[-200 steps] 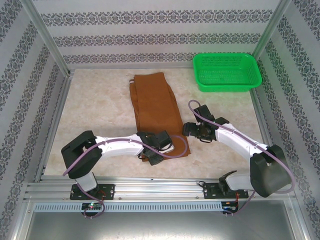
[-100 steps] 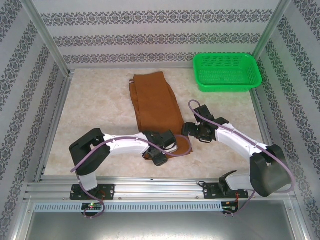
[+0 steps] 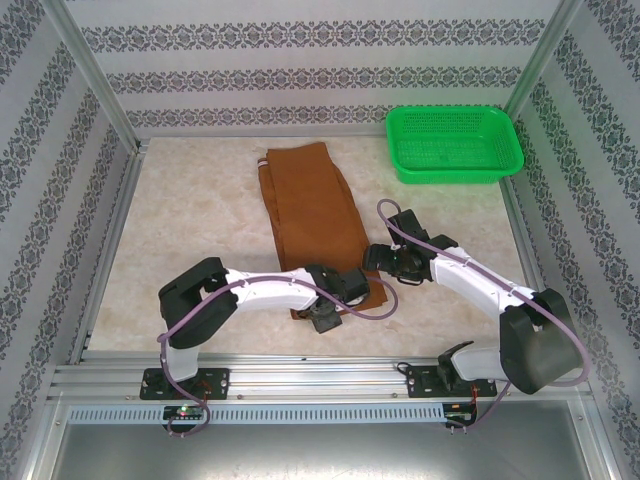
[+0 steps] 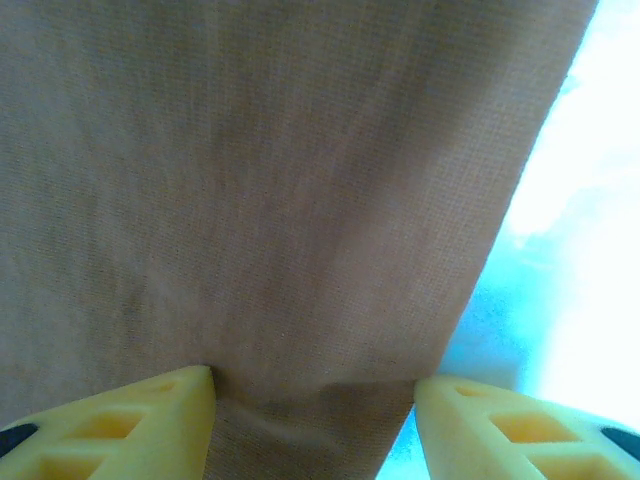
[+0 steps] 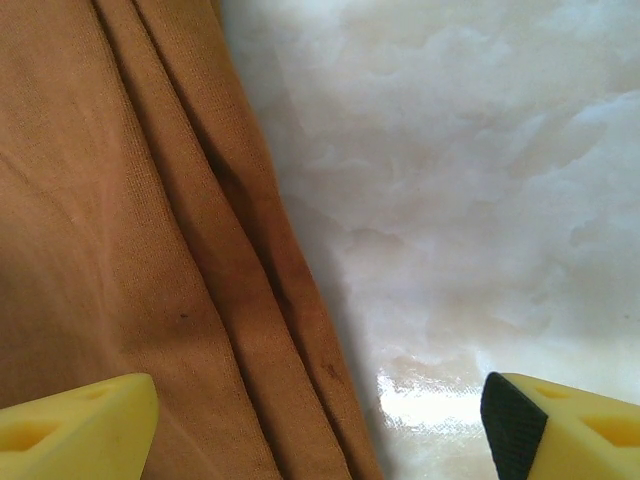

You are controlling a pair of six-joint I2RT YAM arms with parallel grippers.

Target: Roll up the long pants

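Long pants: the long pants of rust-brown cloth lie flat on the pale marbled bench, folded lengthwise into one long strip.
Where they lie: to the left of the green plastic mesh basket. The far end is level with the basket, and the near end is well nearer the arms than it, slanting a little to the right.
Cloth edge: from the right wrist, the pants show several stacked folds along their right border, with bare bench beside them.
Left claw: the left claw sits on the near end of the strip, well on the near side of the basket. From its wrist, the left claw has its yellow fingers part-way apart. The cloth spans the gap with a small crease in it, and I see no pinch on it.
Right claw: the right claw sits at the strip's right edge, nearer than the basket and a little to its left. From its wrist, the right claw is spread wide, one finger over cloth and the other over bare bench, gripping nothing.
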